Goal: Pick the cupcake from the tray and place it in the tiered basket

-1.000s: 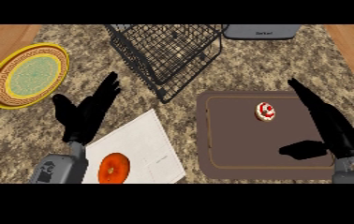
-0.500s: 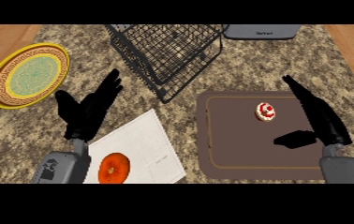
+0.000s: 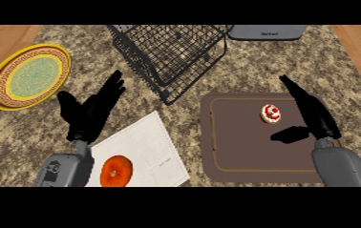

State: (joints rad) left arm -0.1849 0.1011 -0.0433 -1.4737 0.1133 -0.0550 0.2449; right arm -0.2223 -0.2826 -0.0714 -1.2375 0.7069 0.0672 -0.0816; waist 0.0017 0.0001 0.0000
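Head view. The cupcake, small with a white and red top, stands upright on the far part of the brown tray, about midway between its left and right sides, well apart from the black wire tiered basket, which sits further back and to the left. The right hand lies just right of the cupcake without touching it, fingers straight and thumb spread, holding nothing. The left hand rests at the near left, fingers straight and apart, also holding nothing.

The cupcake is probably light, soft and easily crushed, and its topping would smear. It is best taken low on the sides of its base, between thumb and fingers, and kept upright.

A patterned plate lies at the far left. An orange round item lies on a white sheet.
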